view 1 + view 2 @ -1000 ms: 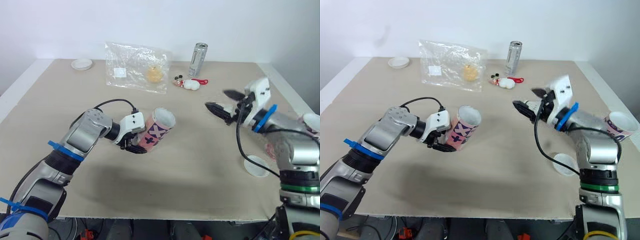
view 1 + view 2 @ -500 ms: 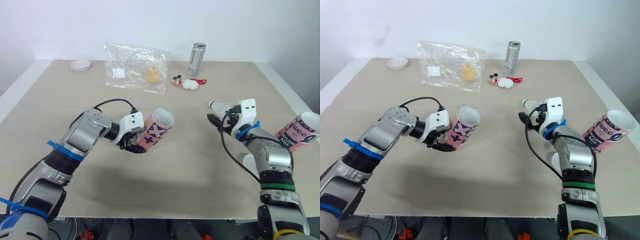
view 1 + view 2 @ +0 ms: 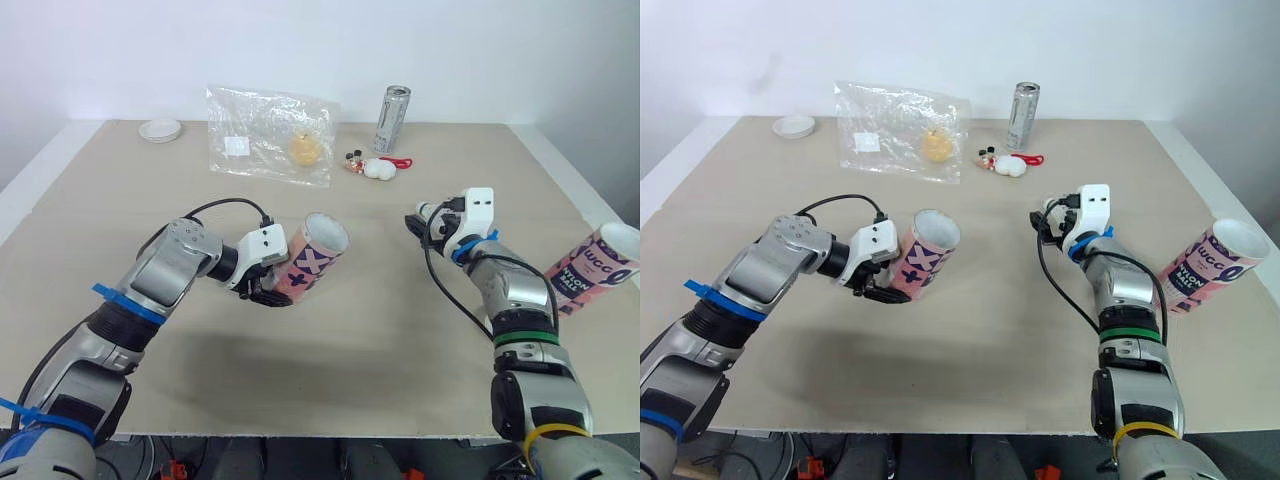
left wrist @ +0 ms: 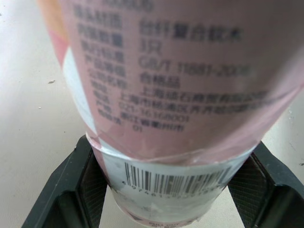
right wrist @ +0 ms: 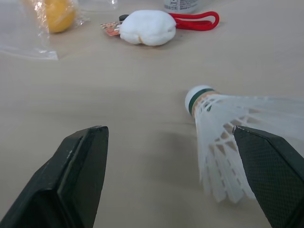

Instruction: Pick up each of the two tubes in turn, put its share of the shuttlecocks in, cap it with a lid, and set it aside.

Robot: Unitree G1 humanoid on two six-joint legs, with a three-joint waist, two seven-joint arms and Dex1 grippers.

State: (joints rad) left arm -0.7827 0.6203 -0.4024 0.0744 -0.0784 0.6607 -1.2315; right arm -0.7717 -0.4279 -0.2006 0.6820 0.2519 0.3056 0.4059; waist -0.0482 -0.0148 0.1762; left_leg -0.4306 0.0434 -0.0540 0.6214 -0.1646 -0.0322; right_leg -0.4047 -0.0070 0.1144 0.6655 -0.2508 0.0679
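Two tubes are in sight. The tube (image 3: 314, 258), pink with a dark cross and X on its wrap, sits just to the 9 o'clock side of the table's (image 3: 400, 340) middle. It is clamped near its base by the left gripper (image 3: 267, 291). In the left wrist view a black finger (image 4: 71, 190) presses each side of the barcode end. The tube is tilted, with its open white mouth raised toward 1 o'clock.

The second tube (image 3: 591, 266) is at 3 o'clock, by the table's edge and close beside the right arm. It leans with its mouth uppermost, and I cannot tell what it rests on.

The right gripper (image 5: 169, 135) is a little toward 3 o'clock from centre and points toward 10 o'clock. Its fingers are spread wide and grip nothing. A shuttlecock (image 5: 223, 124) lies just beside one finger (image 5: 270, 166), with its cork end pointing away from the wrist. Whether its feathers touch that finger, or whether it rests on the table, I cannot tell.

A lid (image 3: 160, 129) lies at the 11 o'clock corner. A clear bag (image 3: 270, 135) holding something yellow lies between 11 and 12 o'clock. A can (image 3: 396, 118) stands at about 12 o'clock, near the far edge. A white toy (image 3: 380, 170) with a red loop lies just to the can's 6 o'clock side.
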